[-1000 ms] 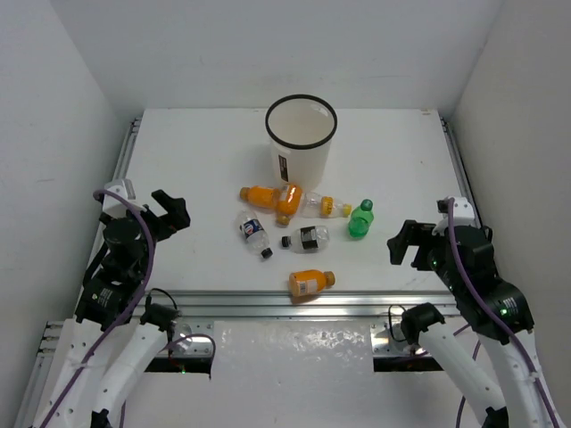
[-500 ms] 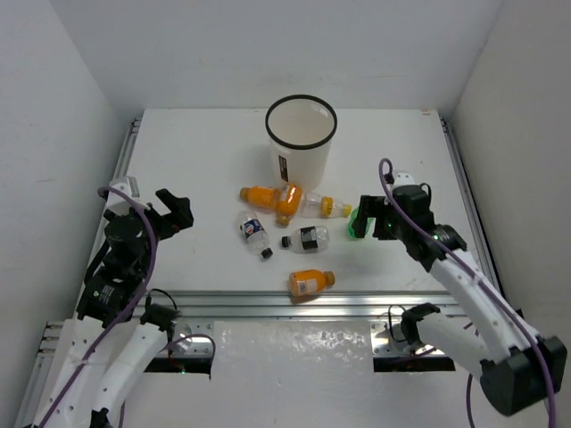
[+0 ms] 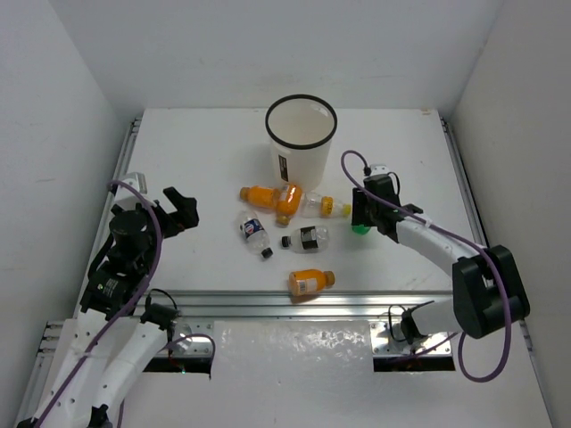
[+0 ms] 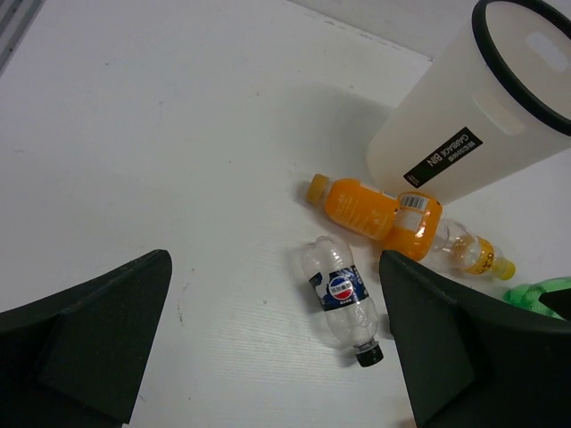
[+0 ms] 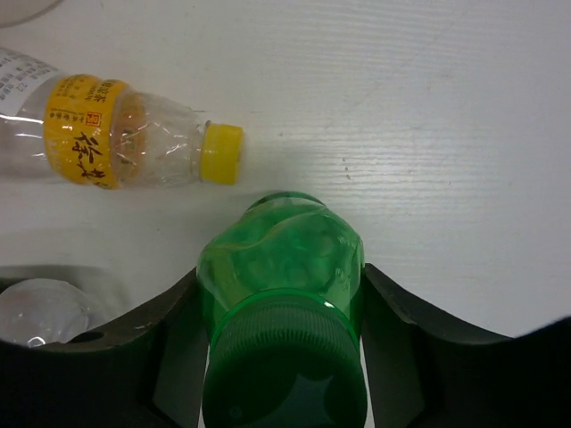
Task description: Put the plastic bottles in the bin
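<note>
Top external view: bin (image 3: 302, 147) stood upright at mid-counter toward the far side, black rim, small black label on the near wall. Six bottles lay on the counter (image 3: 196, 143) in front of it. Two orange bottles (image 3: 259, 193) (image 3: 288, 201) crossed just below the bin. A yellow-capped bottle (image 3: 323, 207) lay to their right. A blue-labelled bottle (image 3: 254, 233) and a dark-labelled bottle (image 3: 309, 237) lay nearer. A third orange bottle (image 3: 310, 282) lay apart by the near edge. Green bottle (image 3: 359, 229) was right of the group, mostly covered by the right pincer (image 3: 361, 217). Left pincer (image 3: 178, 209) was spread, over the left part of the counter, well apart from all bottles.

Left wrist view: left pincer (image 4: 274, 267) was spread wide with nothing between its fingers (image 4: 89, 330). Ahead were the bin (image 4: 464, 116), the two orange bottles (image 4: 357, 203) (image 4: 413, 223), the yellow-capped bottle (image 4: 468, 251) and the blue-labelled bottle (image 4: 343, 299). An edge of the green bottle (image 4: 540, 294) showed at right.

Right wrist view: right pincer (image 5: 278, 267) pinched the green bottle (image 5: 285, 259), fingers (image 5: 169, 357) against both its sides, its green cap toward the camera. The bottle stood upright on the counter (image 5: 401, 107). The yellow-capped bottle (image 5: 134, 147) lay just beyond it, cap close to the green one but apart.
</note>
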### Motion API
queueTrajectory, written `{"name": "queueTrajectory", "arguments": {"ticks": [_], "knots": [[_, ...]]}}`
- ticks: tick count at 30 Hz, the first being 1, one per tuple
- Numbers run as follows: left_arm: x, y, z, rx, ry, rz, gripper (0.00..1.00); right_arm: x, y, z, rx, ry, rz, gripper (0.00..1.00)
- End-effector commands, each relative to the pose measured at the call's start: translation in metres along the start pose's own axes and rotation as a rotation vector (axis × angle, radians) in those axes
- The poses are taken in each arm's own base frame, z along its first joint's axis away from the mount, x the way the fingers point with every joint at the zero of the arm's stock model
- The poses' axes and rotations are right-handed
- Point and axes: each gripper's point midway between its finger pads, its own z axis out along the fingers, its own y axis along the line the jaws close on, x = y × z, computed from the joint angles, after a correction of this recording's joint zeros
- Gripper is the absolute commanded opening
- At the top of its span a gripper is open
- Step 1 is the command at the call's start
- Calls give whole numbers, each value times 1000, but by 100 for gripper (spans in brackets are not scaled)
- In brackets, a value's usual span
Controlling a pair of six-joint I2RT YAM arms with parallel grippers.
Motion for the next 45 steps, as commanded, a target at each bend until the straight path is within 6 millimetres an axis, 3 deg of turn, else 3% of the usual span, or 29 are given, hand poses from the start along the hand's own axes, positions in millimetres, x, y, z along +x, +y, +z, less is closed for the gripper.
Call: {"name": "queueTrajectory", "arguments": {"ticks": [1,5,7,9,10,11,12,14,15,17,18,19,20,21,22,23,24,25,27,28,32,37,39,40,41,42,43,44,45], "knots": [[-9,-9,1,42,-34,6,100,-41,6,-13,-29,-134,0,33],[-9,-11,2,52,-33,8,100,-82,11,-62,-79,-264,5,30],[-8,-11,3,54,-25,11,100,-122,25,-101,-171,-375,3,30],[-6,-12,5,54,-17,14,100,-144,38,-123,-245,-414,-22,30],[-4,-11,7,49,-8,18,100,-173,49,-147,-306,-472,-29,30],[-3,-10,8,42,-3,18,100,-183,53,-154,-322,-478,-31,30],[-2,-9,10,30,5,20,100,-210,60,-165,-341,-516,-41,31],[0,-7,12,12,16,20,100,-231,69,-166,-359,-521,-71,31],[2,-5,14,0,23,21,100,-255,78,-165,-371,-538,-82,31],[4,-4,16,-7,32,21,100,-271,93,-160,-417,-528,-127,32],[5,-4,17,-14,36,21,100,-291,101,-153,-425,-538,-136,33],[7,-3,19,-19,47,23,100,-312,107,-164,-442,-571,-147,33],[8,-3,19,-20,48,24,100,-299,111,-138,-443,-497,-162,34],[8,-3,20,-22,52,24,100,-323,117,-151,-458,-538,-165,35],[10,-3,21,-21,59,25,100,-318,126,-119,-463,-467,-175,37],[10,-4,22,-23,63,22,100,-314,132,-112,-479,-430,-196,38],[10,-2,24,-37,66,21,100,-331,136,-120,-478,-466,-204,41],[7,-1,22,-54,69,12,100,-323,140,-96,-463,-408,-216,52],[7,-3,20,-64,93,-38,100,-341,143,-102,-459,-446,-218,73],[8,-9,20,-39,103,-54,100,-340,144,-91,-450,-429,-216,95],[34,-22,32,-11,204,-147,100,-359,143,-102,-442,-475,-202,99],[75,-31,51,5,322,-167,100,-346,142,-150,-481,-491,-192,99],[83,-29,57,-20,343,-164,100,-313,143,-173,-507,-470,-242,99],[83,-26,57,-35,338,-163,100,-292,160,-185,-535,-456,-270,99],[83,-22,56,-56,336,-160,100,-255,158,-186,-545,-402,-287,99],[77,-20,55,-71,317,-159,100,-235,167,-189,-569,-383,-275,99],[70,-11,51,-112,289,-148,100,-181,181,-169,-570,-279,-313,99],[57,-10,48,-129,260,-145,100,-167,184,-182,-586,-306,-317,99],[50,-4,45,-159,238,-134,100,-149,205,-188,-606,-334,-327,99]]}}
